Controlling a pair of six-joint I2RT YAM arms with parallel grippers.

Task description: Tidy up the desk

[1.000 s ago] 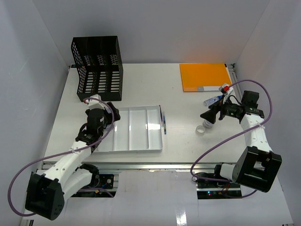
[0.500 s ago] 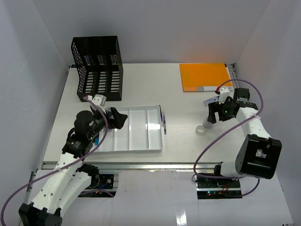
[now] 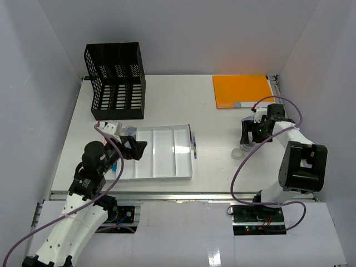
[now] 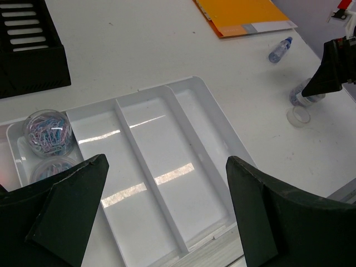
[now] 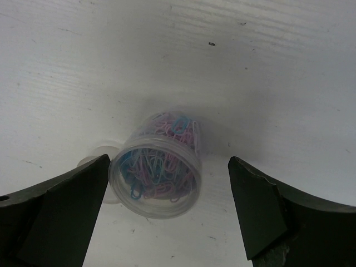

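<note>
Right end effector (image 5: 167, 214) is hanging released over the paper-clip jar (image 5: 156, 178) — jar is standing on the surface (image 5: 250, 61), directly below, between its fingers. Left end effector (image 4: 167, 217) is released too — well apart, right arm nearer.

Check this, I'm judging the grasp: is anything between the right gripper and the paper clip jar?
Nothing visible does. The right gripper stands open over the paper clip jar; a small clear ring lies beside the jar, not across the path.

Desk (image 3: 183, 105): large flat white rectangular tabletop, level, lightly scuffed. Metal rail (image 3: 183, 195) along its near edge.
</note>
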